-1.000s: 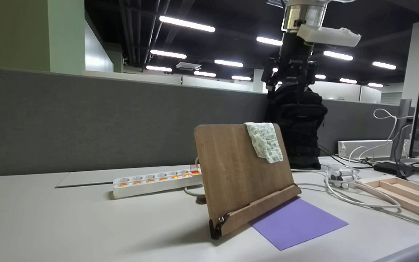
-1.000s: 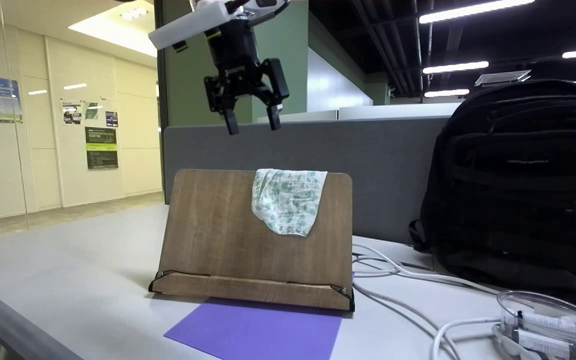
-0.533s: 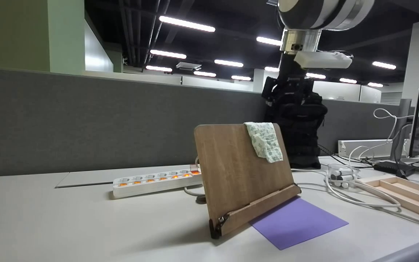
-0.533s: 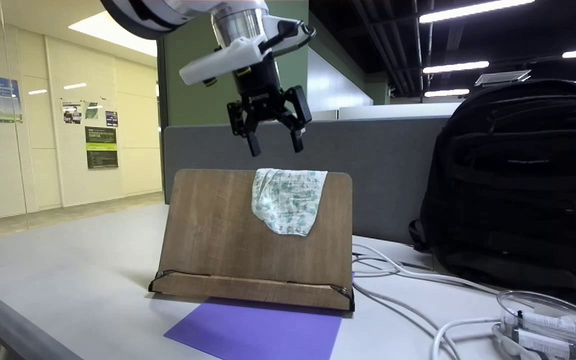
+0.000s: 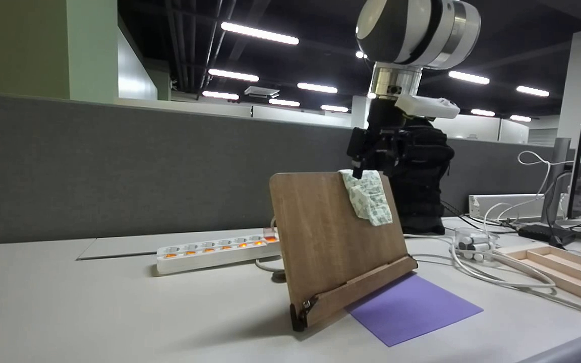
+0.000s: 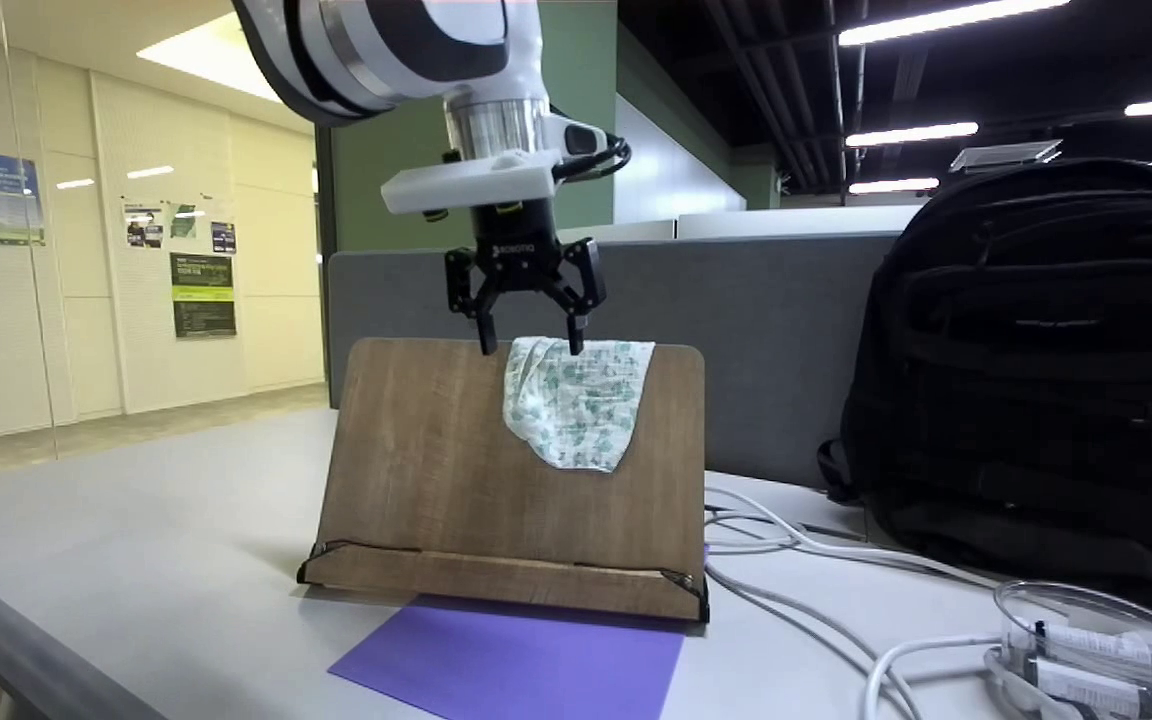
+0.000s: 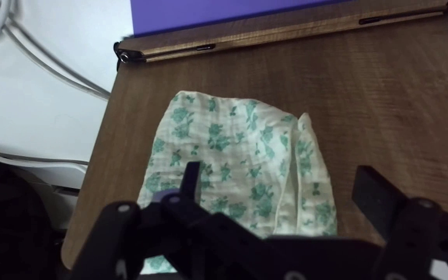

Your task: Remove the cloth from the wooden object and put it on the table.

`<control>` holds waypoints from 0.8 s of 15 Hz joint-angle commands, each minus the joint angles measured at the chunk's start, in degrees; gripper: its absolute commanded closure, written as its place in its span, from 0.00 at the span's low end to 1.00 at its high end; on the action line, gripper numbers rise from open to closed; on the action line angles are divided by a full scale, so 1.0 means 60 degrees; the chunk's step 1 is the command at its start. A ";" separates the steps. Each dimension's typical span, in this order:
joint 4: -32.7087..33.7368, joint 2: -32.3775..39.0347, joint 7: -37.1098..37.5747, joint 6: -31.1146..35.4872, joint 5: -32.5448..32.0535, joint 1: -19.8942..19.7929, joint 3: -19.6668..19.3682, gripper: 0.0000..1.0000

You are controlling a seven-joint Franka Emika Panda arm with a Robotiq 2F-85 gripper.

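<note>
The pale cloth with a green pattern hangs over the top edge of the wooden board in both exterior views [image 5: 369, 201] [image 6: 581, 410]. It also shows in the wrist view [image 7: 231, 136]. The brown wooden board [image 5: 326, 232] [image 6: 426, 450] stands tilted on the grey-white table [image 5: 119, 312] [image 6: 186, 520]. My gripper [image 6: 532, 345] [image 7: 278, 169] is open and empty at the board's top edge. In the wrist view one finger overlaps the cloth and the other lies beyond its edge, over bare wood. Whether a finger touches the cloth, I cannot tell.
A flat purple sheet [image 5: 416, 307] [image 6: 526, 660] lies under the board's front. A white power strip [image 5: 217, 256] is behind it. A black backpack [image 6: 1036, 400], white cables [image 6: 796, 610] and a clear container [image 6: 1106, 650] stand beside it. A grey partition [image 5: 169, 171] runs along the back.
My gripper has come down from well above the board to its top edge and has straightened in an exterior view. It stays open. The cloth and board have not moved.
</note>
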 commanded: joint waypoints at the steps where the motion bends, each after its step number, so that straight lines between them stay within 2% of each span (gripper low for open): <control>1: 0.0567 0.0450 -0.0796 -0.0336 0.0270 0.0126 -0.0053 0.00; 2: 0.0633 0.0517 -0.0949 -0.0282 0.0397 0.0127 -0.0041 0.25; 3: 0.0692 0.0580 -0.1033 -0.0255 0.0418 0.0110 -0.0028 0.25; 6: 0.0817 0.0711 -0.1251 -0.0230 0.0515 0.0068 -0.0003 0.49; 12: 0.0883 0.0814 -0.1592 -0.0231 0.0671 0.0049 0.0035 0.89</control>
